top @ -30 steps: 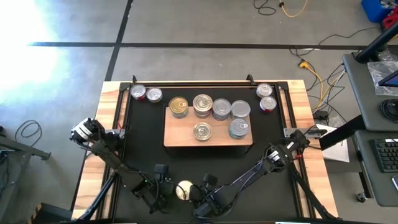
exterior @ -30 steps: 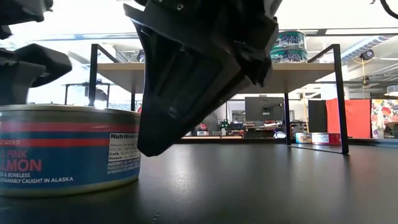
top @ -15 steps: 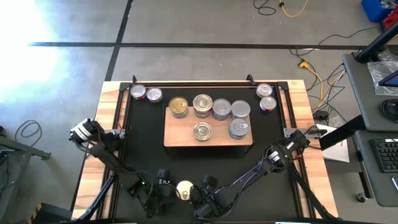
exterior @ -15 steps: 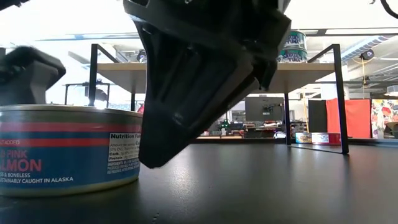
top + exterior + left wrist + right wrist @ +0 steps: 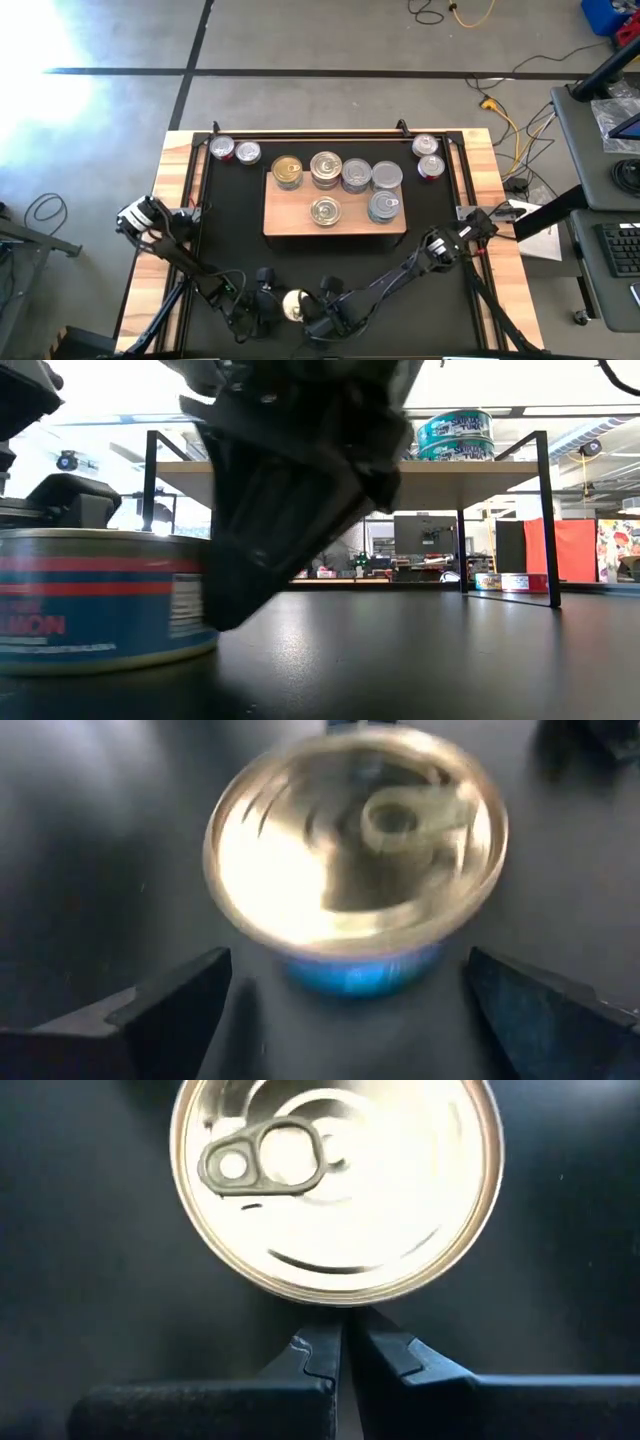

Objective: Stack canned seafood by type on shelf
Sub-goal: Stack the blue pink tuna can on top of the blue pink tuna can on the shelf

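Watching the gold-lidded salmon tin (image 5: 296, 305) at the near edge of the black mat (image 5: 230, 200): it now stands free, upright, between the two grippers, well apart from the shelf (image 5: 335, 228). A second ago my left gripper (image 5: 262, 312) had its fingers off to the left of it; now they're spread wide, one finger (image 5: 165, 1010) on each side of the tin in the left wrist view, neither touching as far as I can tell. The left wrist view is smeared, so I read the arm as moving.

My right gripper (image 5: 322, 312) sits just beside the tin on the other side, fingers (image 5: 315, 1355) pressed together, tips right at the tin's rim in the right wrist view. It holds nothing. The low view shows it as a big dark mass next to the tin, and it has shifted slightly toward the tin over the last second.

Meaning, as I judge it: the left is moving in to take this tin, so it's not on its way to the shelf yet. Possibly the right is nudging it into position; I can't tell.

On the shelf: six tin tops seen from above, at least one two-high stack (image 5: 455, 435) visible in the low view. Four more tins wait on the mat at the far corners, two at the far left (image 5: 234, 151) and two at the far right (image 5: 427, 156).
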